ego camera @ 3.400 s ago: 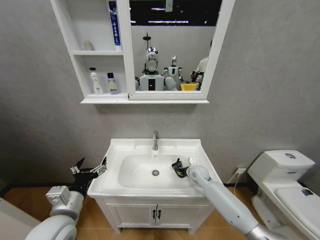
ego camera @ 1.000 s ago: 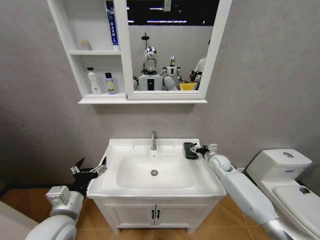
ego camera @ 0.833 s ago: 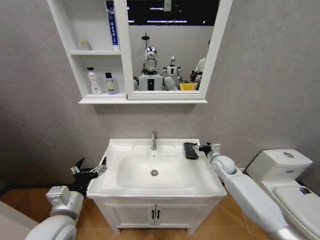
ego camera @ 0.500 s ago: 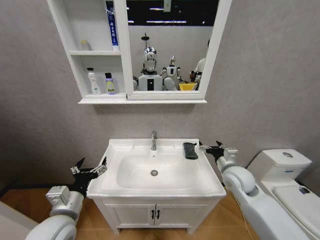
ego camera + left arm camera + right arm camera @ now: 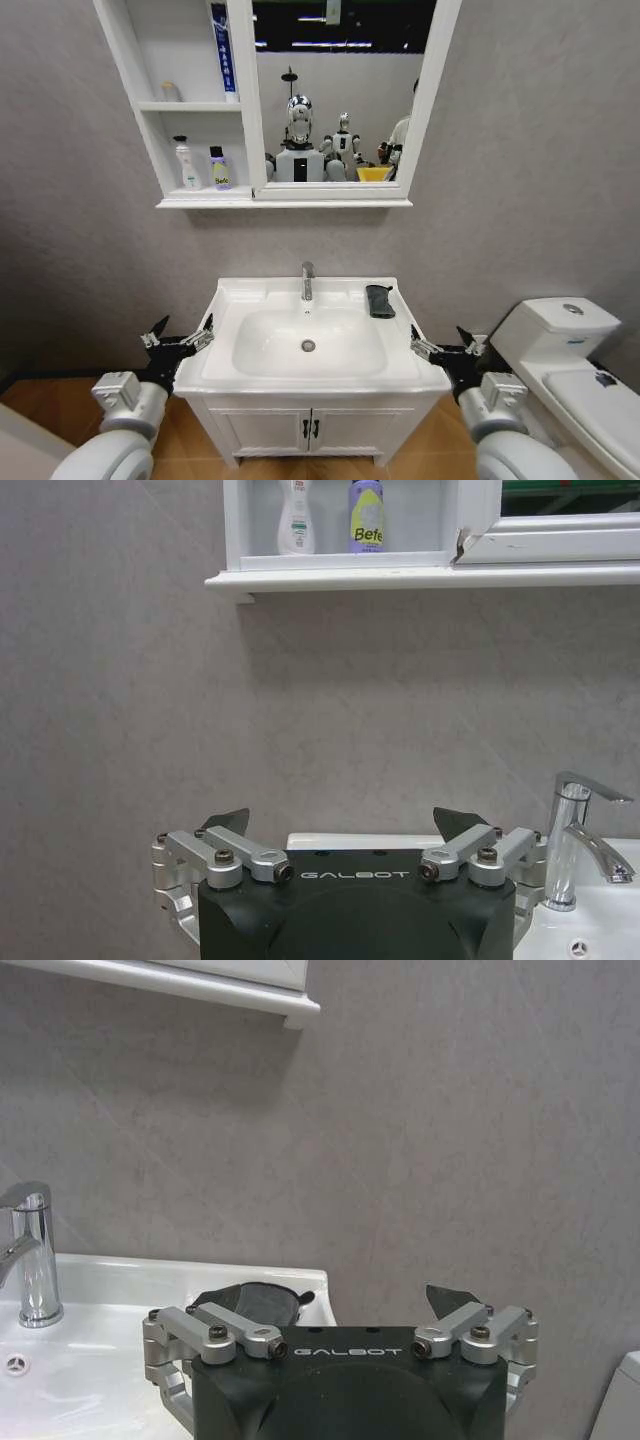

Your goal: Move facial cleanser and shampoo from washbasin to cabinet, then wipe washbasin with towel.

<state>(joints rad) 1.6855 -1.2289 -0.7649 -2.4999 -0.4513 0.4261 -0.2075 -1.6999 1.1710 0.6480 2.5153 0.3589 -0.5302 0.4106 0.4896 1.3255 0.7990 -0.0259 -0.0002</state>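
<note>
The dark grey towel (image 5: 380, 300) lies folded on the back right rim of the washbasin (image 5: 230, 377), beside the chrome tap (image 5: 307, 280). My right gripper (image 5: 440, 338) hovers open and empty off the basin's front right corner, well short of the towel (image 5: 250, 1300). Level with the basin's front left corner, my left gripper (image 5: 184, 328) is open and empty too. In the lowest compartment of the cabinet (image 5: 140, 105) stand a white bottle (image 5: 188, 165) and a purple bottle (image 5: 220, 168); I cannot tell which is the facial cleanser and which the shampoo.
A blue tube (image 5: 227, 50) leans in the cabinet's top compartment and a small jar (image 5: 172, 91) sits at its back. The mirror (image 5: 340, 90) joins the cabinet's right side. A white toilet (image 5: 570, 360) stands close to my right arm. Below the basin is a two-door vanity (image 5: 310, 430).
My right gripper let go of the towel on the back right rim and drew back to the basin's front right corner. The left arm has not moved.
</note>
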